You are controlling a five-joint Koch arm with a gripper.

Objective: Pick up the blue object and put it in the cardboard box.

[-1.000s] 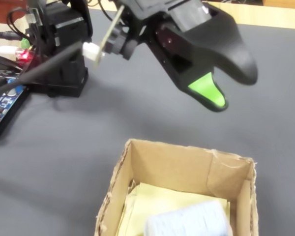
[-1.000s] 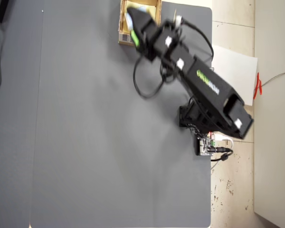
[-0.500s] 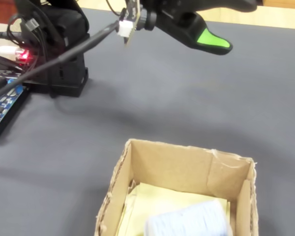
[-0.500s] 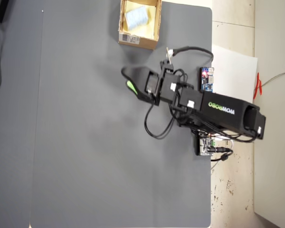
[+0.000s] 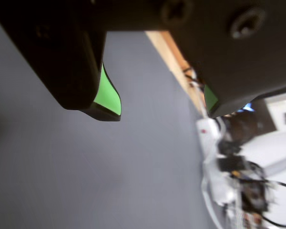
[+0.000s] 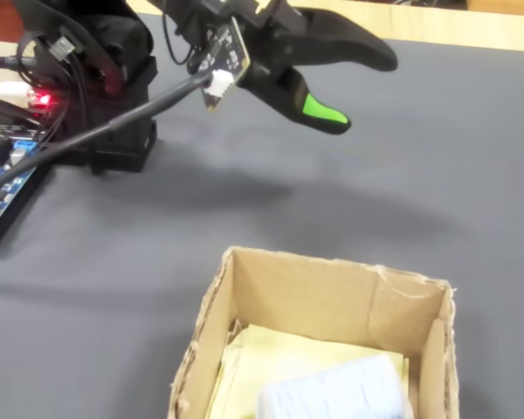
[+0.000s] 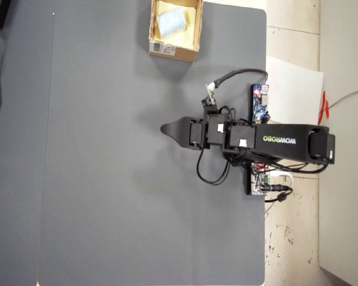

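The cardboard box [image 6: 307,299] stands at the bottom of the fixed view and at the top edge of the mat in the overhead view [image 7: 180,52]. The pale blue object [image 6: 334,393] lies inside it on yellowish paper, also visible from overhead [image 7: 171,21]. My gripper [image 6: 360,89] hovers above the mat, well away from the box, open and empty. The wrist view shows its two green-padded jaws apart with grey mat and the wooden table edge between them [image 5: 162,113]. From overhead the gripper [image 7: 166,129] points left at mid-table.
The arm's base [image 6: 113,78] and a circuit board [image 6: 4,185] with wires sit at the left of the fixed view. A black cable [image 7: 212,173] loops under the arm. The wooden table edge [image 5: 174,62] runs beside the grey mat [image 7: 107,179].
The arm has swung away from above the box toward the middle of the mat and lowered slightly. The blue object stays in the box.
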